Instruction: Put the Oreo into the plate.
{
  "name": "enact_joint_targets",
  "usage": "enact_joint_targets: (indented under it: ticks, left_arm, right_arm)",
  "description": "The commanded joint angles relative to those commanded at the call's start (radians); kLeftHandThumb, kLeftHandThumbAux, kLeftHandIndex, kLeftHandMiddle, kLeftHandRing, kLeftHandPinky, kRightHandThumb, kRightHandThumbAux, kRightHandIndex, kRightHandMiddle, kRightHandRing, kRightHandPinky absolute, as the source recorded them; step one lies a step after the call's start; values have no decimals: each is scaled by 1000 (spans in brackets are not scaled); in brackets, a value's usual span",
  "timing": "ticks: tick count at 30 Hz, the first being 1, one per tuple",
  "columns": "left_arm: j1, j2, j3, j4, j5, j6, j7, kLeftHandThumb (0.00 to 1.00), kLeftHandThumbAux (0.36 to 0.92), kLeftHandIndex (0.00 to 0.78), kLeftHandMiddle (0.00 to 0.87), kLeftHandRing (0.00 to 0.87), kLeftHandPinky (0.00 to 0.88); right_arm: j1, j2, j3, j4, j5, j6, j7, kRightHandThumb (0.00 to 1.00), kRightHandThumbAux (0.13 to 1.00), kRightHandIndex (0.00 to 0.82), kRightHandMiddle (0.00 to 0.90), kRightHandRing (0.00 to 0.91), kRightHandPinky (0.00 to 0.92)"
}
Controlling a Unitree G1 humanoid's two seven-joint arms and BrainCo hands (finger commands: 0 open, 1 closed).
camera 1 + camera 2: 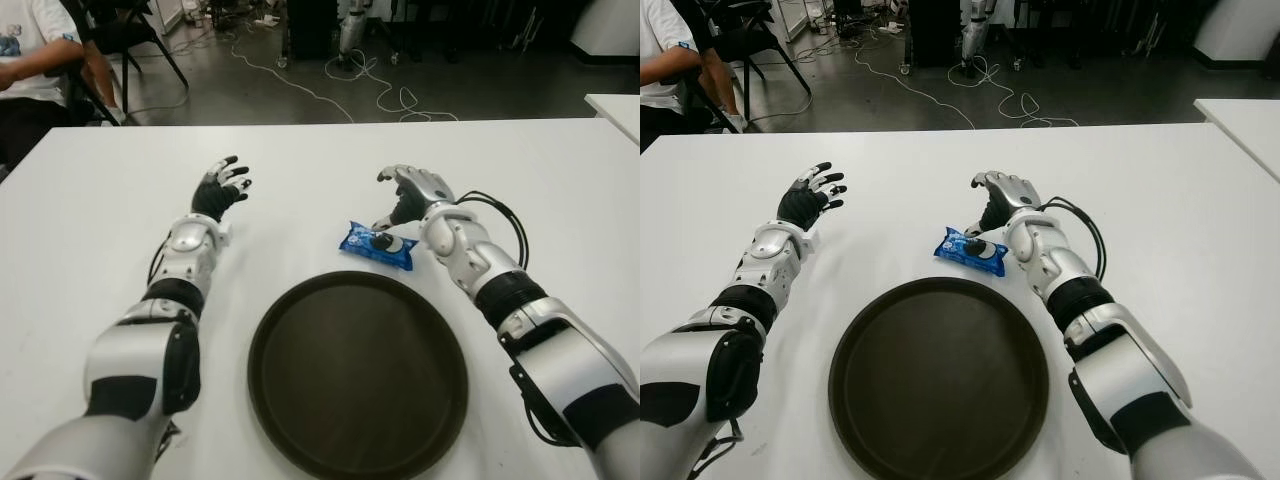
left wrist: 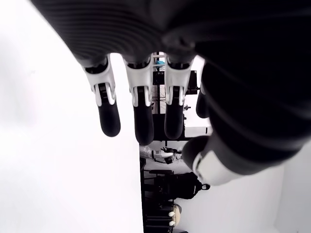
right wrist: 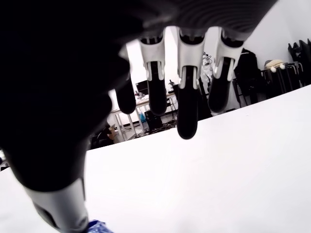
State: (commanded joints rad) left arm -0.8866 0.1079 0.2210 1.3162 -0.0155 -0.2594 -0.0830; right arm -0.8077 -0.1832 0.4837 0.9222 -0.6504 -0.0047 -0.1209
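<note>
The right hand (image 1: 408,192), fingers loosely spread and holding nothing, hovers just behind the blue crinkled Oreo packet (image 1: 378,244), which lies on the white counter (image 1: 300,160) beside the round dark plate (image 1: 290,320), ready for grasping. The left hand (image 1: 221,189) is open, well away.

Oreo pack (image 1: 378,245): glossy blue plastic-looking wrapper w/ light glare. Plate (image 1: 357,374): dark brown, smooth, semi-matt, soft sheen at rim. Table (image 1: 100,210): smooth matt white top. Left hand (image 1: 221,189) & right hand (image 1: 411,193): glossy silver-white shell, matt black fingertips and palms.
</note>
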Motion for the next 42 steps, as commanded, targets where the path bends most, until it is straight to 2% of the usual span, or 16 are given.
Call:
enact_joint_targets:
  ticks: [5, 15, 18, 25, 32, 42]
  left_arm:
    - [2, 1, -5, 0, 4, -4, 0, 172, 749, 131, 209, 201, 198]
    - [2, 2, -10, 0, 6, -6, 1, 168, 742, 131, 208, 200, 198]
    - [2, 2, -9, 0, 5, -5, 1, 165, 743, 132, 208, 199, 198]
    - [1, 3, -11, 0, 7, -1, 0, 164, 752, 128, 206, 194, 198]
    - [2, 2, -9, 0, 5, -3, -1, 166, 745, 127, 208, 201, 206]
    - [2, 0, -6, 0, 2, -7, -2, 189, 747, 140, 220, 216, 218]
  right_arm:
    - [2, 8, 1, 0, -4, 20, 13, 0, 784, 316, 326, 347, 358]
    - [0, 14, 1, 0, -10, 42, 20, 0, 803, 345, 342, 369, 392]
    - [0, 16, 2, 3, -11, 42, 19, 0, 794, 306, 317, 344, 361]
    - [6, 20, 10, 2, -14, 29, 13, 0, 802, 320, 322, 346, 364]
    - [0, 25, 22, -1, -19, 64, 31, 0, 778, 283, 289, 298, 309]
    - [-3, 25, 31, 2, -24, 66, 28, 0, 766, 261, 270, 279, 281]
